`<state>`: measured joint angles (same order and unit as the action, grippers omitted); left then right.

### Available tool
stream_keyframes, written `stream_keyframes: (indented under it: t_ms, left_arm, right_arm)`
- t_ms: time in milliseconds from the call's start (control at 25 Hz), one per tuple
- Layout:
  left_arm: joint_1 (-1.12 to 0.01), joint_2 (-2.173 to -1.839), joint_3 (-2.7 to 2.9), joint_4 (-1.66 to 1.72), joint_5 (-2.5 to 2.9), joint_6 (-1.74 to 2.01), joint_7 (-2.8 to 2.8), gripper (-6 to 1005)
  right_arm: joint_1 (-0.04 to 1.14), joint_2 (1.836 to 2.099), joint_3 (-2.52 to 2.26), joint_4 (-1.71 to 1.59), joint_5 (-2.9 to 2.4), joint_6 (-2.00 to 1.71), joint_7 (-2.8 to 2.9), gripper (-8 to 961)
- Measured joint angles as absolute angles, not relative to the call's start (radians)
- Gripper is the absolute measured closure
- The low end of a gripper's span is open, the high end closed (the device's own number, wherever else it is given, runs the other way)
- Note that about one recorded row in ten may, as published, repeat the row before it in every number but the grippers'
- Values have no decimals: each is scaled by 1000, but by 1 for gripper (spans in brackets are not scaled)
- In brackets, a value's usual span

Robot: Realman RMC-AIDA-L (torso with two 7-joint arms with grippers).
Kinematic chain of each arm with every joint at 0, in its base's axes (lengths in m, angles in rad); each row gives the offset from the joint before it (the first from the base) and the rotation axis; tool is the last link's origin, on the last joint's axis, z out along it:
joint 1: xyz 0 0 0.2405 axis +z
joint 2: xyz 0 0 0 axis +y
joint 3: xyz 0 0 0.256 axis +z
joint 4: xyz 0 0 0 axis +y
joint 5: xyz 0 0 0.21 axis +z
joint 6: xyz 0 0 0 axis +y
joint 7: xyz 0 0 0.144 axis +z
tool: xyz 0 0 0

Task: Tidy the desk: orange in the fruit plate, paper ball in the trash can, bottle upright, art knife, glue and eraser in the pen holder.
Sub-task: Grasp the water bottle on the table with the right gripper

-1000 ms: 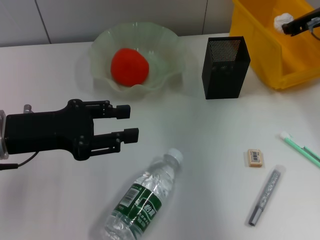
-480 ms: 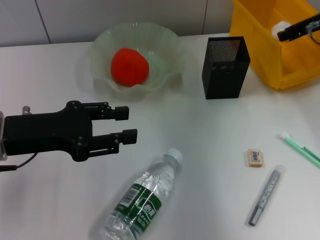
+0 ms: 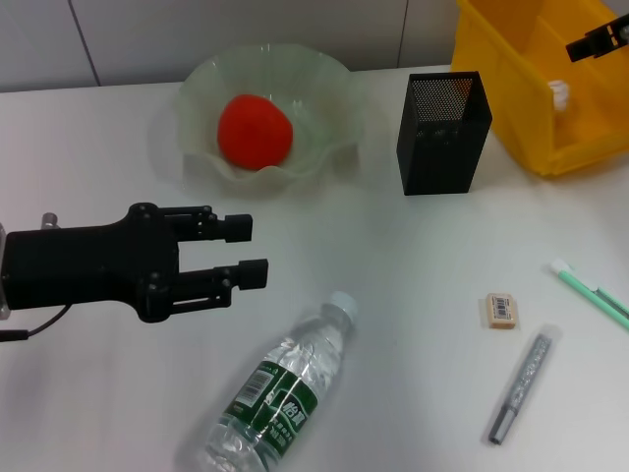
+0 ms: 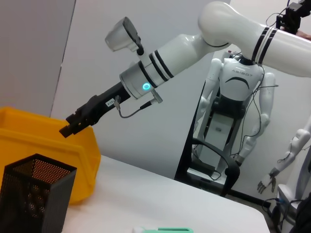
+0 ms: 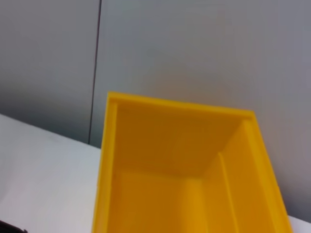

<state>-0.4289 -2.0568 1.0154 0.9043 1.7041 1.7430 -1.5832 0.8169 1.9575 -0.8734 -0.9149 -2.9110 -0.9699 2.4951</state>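
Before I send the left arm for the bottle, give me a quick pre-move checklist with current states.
1. Orange in the fruit plate: ok.
2. Paper ball inside the trash can: ok, a white bit shows by the inner wall.
3. Bottle upright: not ok, lying on its side.
4. Left gripper open, beside the bottle cap, not touching: ok.
5. Right gripper above the trash can, empty: ok.
6. Eraser in the pen holder: not ok, it lies on the desk.
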Motion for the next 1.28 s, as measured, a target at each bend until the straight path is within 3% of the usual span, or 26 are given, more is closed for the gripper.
stream_keyframes:
  t_ms: [200, 400, 760, 1120, 1280]
  left_arm:
    - [-421, -2057, 1015, 911, 1704, 1736, -1605, 423]
    - [-418, -2063, 1013, 922, 1705, 1714, -1638, 424]
    - [-446, -2066, 1041, 991, 1778, 1597, -1811, 426]
    - [-470, -2066, 1036, 1017, 1817, 1572, -1900, 424]
    - [-472, -2067, 1055, 1024, 1821, 1566, -1916, 421]
  right_arm:
    - [814, 1968, -873, -934, -2911, -978, 2496, 326]
    - [777, 2006, -873, -1065, -2852, -1075, 2491, 327]
    - [612, 2013, -874, -1342, -2578, -1349, 2434, 326]
    - [418, 1997, -753, -1353, -2112, -1707, 2091, 327]
    - [405, 1959, -622, -1211, -2005, -1950, 1897, 327]
